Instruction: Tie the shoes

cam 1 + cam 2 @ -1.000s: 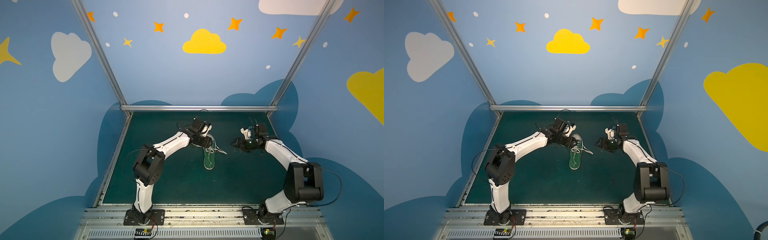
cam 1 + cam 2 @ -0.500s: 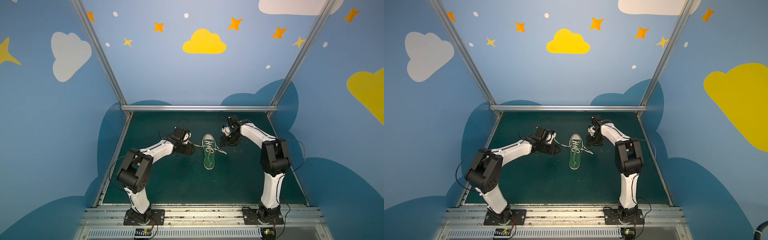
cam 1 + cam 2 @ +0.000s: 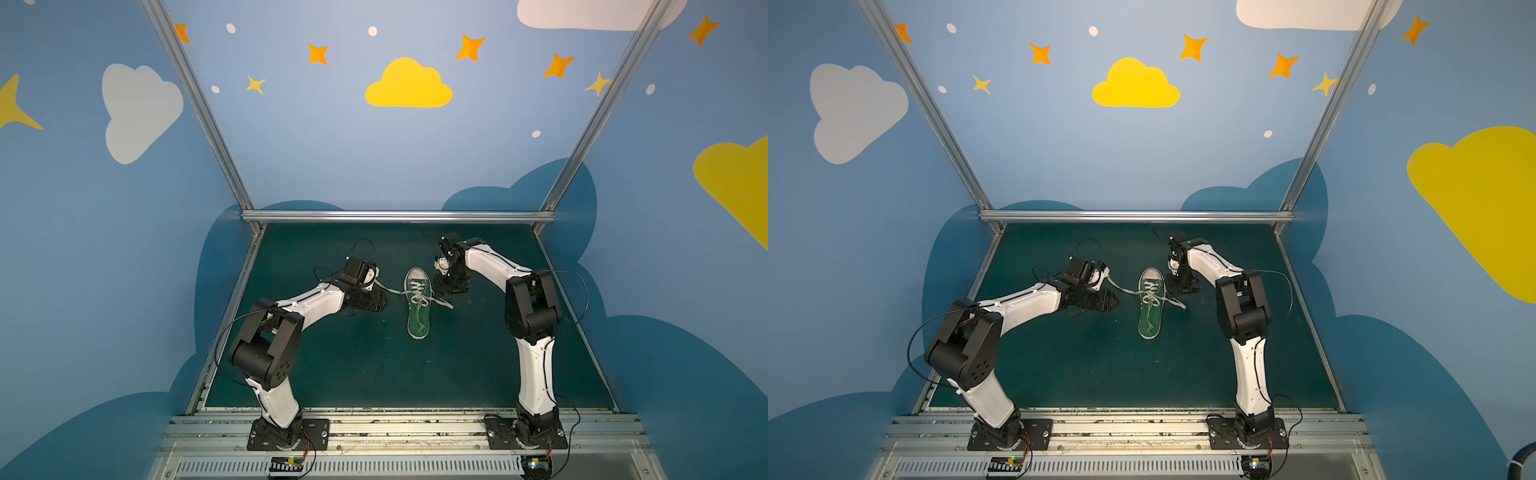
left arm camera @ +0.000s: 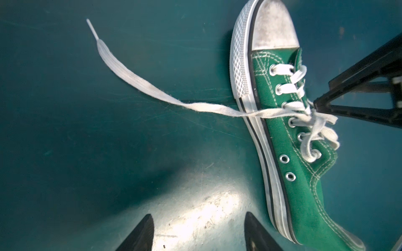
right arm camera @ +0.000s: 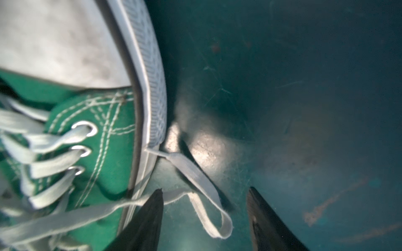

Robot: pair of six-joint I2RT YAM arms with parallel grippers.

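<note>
Left tool (image 4: 198,214) drawn back off sneaker (image 3: 417,303), wide, empty; right tool (image 5: 205,189) wide, lace loop (image 5: 210,202) between tips, wrist view only

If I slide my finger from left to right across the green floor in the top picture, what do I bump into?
left gripper → green sneaker → right gripper. The white laces spread out over all of these, so they have no place of their own in the order.

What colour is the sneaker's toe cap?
White, scuffed grey; the toe cap shows best in the left wrist view.
</note>
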